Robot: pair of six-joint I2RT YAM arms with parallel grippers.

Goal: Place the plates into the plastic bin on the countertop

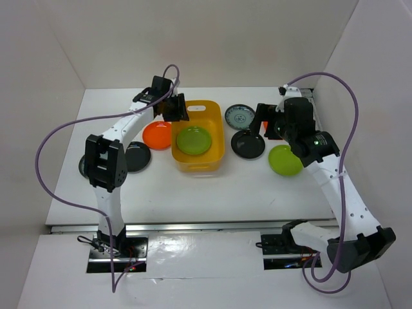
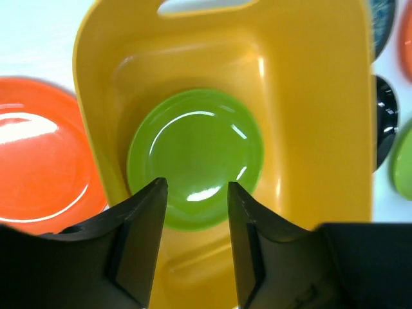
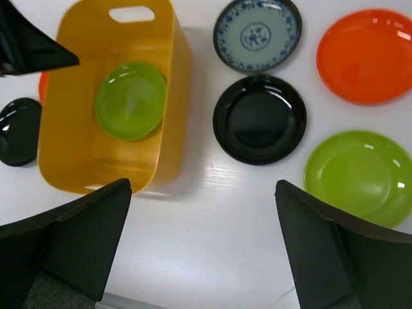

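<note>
The white countertop [image 1: 193, 193] carries everything. The yellow bin [image 1: 196, 166] sits in the middle of it, between my two arms, and one lime plate [image 1: 194, 140] lies flat on its floor. The other plates I can see are out on the counter. Left of the bin, an orange plate [image 1: 156, 135] lies just beside its wall, with a black plate [image 1: 136, 156] beyond it. To the right are a patterned plate [image 1: 239, 116], a second black plate [image 1: 248, 144], a second lime plate [image 1: 285, 160] and a second orange plate [image 3: 367, 55].

My left gripper [image 2: 196, 187] hangs over the bin's far left corner, fingers apart and holding nothing. My right gripper [image 3: 203, 185] hovers above the right-hand plates, spread wide and also empty.

The trouble I expect lies in the pickup. These plates are shallow, glossy and flat on the counter, so a finger that misses the rim would likely skate a plate away or shove it into a neighbour. The right-hand plates sit close together, which leaves little room for my wide fingers. If both arms reach for the bin together they could clash, or nudge the bin aside.
</note>
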